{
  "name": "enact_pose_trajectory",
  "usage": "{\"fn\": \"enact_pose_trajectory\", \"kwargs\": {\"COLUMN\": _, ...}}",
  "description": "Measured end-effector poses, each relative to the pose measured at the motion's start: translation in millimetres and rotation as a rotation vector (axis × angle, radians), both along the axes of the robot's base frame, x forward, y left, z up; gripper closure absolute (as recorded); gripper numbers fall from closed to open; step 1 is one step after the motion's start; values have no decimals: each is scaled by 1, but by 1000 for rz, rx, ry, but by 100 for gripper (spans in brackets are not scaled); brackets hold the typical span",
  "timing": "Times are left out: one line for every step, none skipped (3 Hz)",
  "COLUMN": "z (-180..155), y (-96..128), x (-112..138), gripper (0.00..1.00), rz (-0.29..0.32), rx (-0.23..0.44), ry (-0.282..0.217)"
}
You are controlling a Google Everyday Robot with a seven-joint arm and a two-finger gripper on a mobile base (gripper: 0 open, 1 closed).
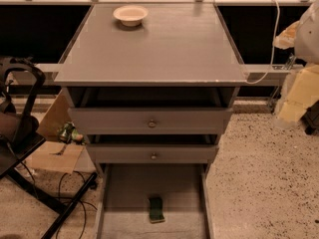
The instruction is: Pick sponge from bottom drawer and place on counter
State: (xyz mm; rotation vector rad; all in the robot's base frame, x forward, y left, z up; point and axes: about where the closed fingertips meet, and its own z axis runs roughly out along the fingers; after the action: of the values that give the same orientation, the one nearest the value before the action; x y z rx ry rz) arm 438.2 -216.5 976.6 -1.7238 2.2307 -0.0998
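Observation:
The sponge [156, 210] lies on the grey floor of the open bottom drawer [124, 203], near its front middle, dark green face up with a yellow edge showing. The counter [164, 49] is the wide grey top above the drawers. My gripper [295, 96] is a pale cream shape at the right edge of the camera view. It hangs beside the cabinet at about counter height, far up and to the right of the sponge, and holds nothing that I can see.
A cream bowl [130, 15] stands at the counter's far left. The two upper drawers [152, 123] with round knobs are slightly open. A black stand [20, 133], cardboard and cables [70, 183] lie on the floor to the left. A white cable [273, 39] hangs at the right.

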Motion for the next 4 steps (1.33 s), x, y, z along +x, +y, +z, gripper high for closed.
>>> {"fn": "enact_pose_trajectory", "kwargs": {"z": 0, "y": 0, "x": 0, "gripper": 0, "rz": 0, "rx": 0, "ry": 0}}
{"fn": "enact_pose_trajectory", "kwargs": {"z": -24, "y": 1, "x": 0, "gripper": 0, "rz": -16, "rx": 32, "ry": 6}}
{"fn": "enact_pose_trajectory", "kwargs": {"z": -95, "y": 4, "x": -8, "gripper": 0, "rz": -79, "rx": 107, "ry": 31}}
{"fn": "enact_pose_trajectory", "kwargs": {"z": -177, "y": 7, "x": -15, "gripper": 0, "rz": -145, "rx": 137, "ry": 77}}
